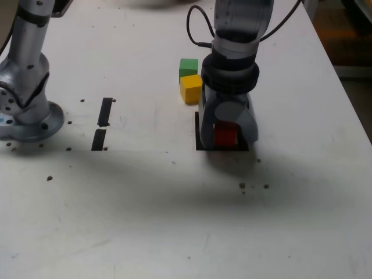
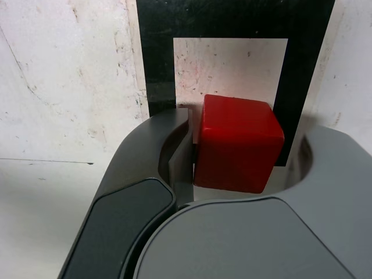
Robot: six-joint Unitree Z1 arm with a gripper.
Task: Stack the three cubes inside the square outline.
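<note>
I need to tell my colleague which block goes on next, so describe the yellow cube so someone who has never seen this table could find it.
Find the black tape square outline near the middle of the white table, where the gripper stands over the red cube. Just beyond it, toward the exterior view's left, two cubes touch. The yellow cube is the one nearer the outline; the green cube lies behind it.

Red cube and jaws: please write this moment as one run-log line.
red cube: between the jaws, over square outline | gripper: jaws partly open | yellow cube, green cube: outside outline, unstacked
</note>
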